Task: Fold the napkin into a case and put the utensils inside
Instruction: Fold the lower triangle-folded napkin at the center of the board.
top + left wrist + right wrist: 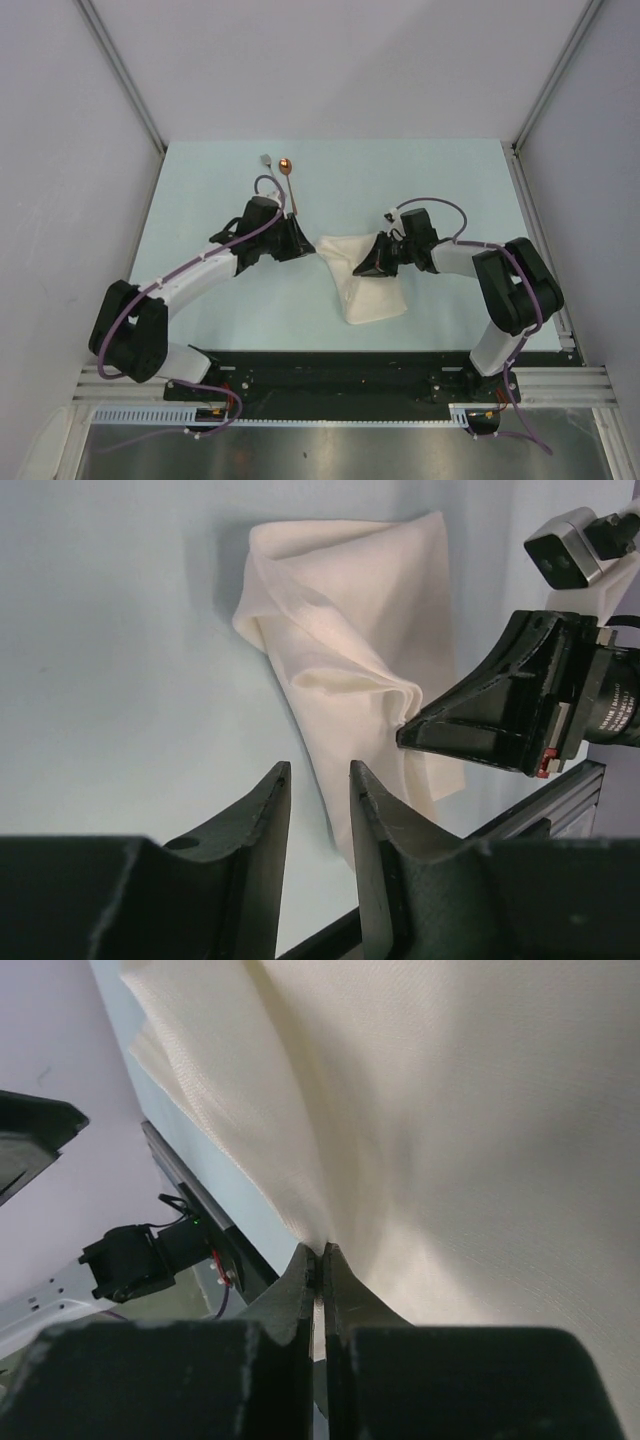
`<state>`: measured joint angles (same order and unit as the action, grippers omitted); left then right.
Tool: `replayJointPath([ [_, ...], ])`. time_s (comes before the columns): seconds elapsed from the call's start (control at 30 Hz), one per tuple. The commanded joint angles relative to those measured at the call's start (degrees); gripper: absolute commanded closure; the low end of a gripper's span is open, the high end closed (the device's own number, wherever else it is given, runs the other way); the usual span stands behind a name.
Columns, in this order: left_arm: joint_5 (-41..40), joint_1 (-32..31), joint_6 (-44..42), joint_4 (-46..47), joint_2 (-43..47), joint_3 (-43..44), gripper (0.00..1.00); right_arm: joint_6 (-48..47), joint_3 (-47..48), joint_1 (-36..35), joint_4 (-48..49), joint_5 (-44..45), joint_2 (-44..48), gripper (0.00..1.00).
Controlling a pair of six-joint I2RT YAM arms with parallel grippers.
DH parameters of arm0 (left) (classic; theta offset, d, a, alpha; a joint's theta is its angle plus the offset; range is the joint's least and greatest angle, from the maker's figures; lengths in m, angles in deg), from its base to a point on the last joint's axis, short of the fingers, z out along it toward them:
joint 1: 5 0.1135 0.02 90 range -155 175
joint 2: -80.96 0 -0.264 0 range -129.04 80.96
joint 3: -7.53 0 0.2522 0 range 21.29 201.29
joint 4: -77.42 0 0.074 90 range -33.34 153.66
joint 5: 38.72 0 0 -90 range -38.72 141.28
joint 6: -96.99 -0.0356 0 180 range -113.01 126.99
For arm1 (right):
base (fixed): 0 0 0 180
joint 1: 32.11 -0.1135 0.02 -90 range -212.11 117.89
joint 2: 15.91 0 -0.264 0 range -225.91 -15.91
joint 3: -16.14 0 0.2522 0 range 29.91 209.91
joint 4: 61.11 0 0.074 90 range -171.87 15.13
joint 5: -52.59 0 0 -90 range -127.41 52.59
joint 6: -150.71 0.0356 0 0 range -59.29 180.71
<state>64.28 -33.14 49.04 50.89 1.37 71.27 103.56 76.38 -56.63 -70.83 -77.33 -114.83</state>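
Right gripper (318,1252) pinches napkin (450,1110) fold; left gripper (319,770) hangs apart.

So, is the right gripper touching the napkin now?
Touching. The right wrist view shows the right gripper shut on a pinched fold of the napkin, with the cloth running straight in between its closed tips.
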Motion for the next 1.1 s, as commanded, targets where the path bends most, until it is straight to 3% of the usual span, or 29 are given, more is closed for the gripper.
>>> replayJointPath([
  [0.0, -2.01, -1.47, 1.55, 3.28, -2.66, 3.90, 0.67, -1.01, -2.18, 3.68, 5.19, -5.78, 3.29, 1.00],
  [0.33, -0.51, -5.25, 2.70, 4.52, -14.09, 10.05, 0.78, -2.07, -4.55, 6.84, 7.92, -8.68, 1.18, 1.00],
  [1.07, -0.07, -8.77, 2.70, 3.90, -30.18, 25.61, 0.79, -9.80, -5.35, 6.67, -1.14, -4.46, 2.59, 0.95],
])
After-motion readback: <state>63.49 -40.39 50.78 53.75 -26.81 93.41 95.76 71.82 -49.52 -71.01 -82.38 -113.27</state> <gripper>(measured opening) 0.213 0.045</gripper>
